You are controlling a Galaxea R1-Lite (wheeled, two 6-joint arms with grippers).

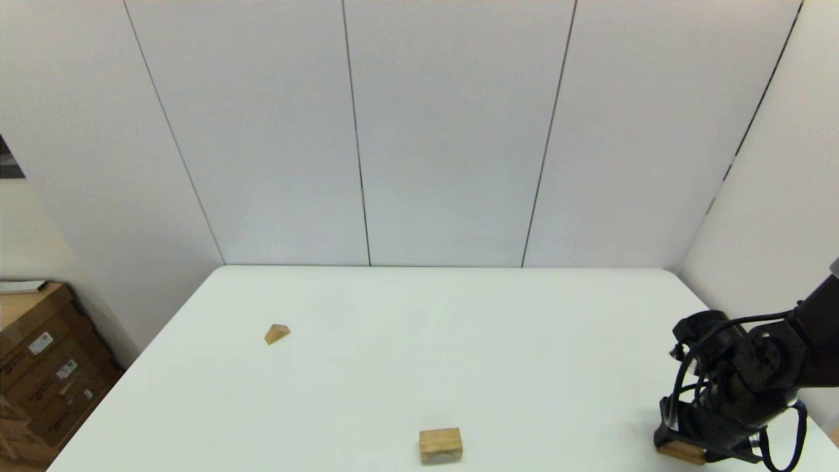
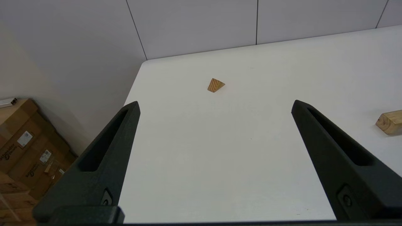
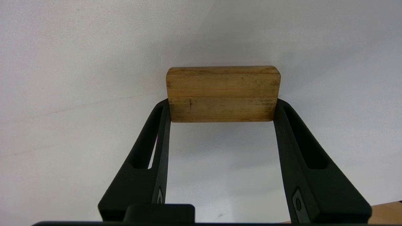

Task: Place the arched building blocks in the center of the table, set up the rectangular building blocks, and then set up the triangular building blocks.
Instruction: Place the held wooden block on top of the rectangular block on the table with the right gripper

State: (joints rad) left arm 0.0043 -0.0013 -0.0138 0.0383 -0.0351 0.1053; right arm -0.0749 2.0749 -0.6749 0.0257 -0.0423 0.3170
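The flat rectangular block [image 3: 222, 93] lies on the white table [image 1: 459, 314] at the front right corner, also seen as rectangular block [image 1: 682, 452]. My right gripper [image 3: 221, 108] is shut on it, one finger pressed to each short end; in the head view the right gripper [image 1: 688, 442] is down at the table. The chunky arched block [image 1: 440, 445] rests at the front middle, and its end shows as arched block [image 2: 389, 122]. The small triangular block [image 1: 276, 334] sits left of centre, ahead of my left gripper [image 2: 215, 103], which hovers open and empty; triangular block [image 2: 215, 85].
Cardboard boxes [image 1: 39, 367] stand on the floor off the table's left edge, cardboard boxes [image 2: 25, 150]. White wall panels [image 1: 459, 131] close off the back and right. The right arm [image 1: 754, 373] is close to the table's right edge.
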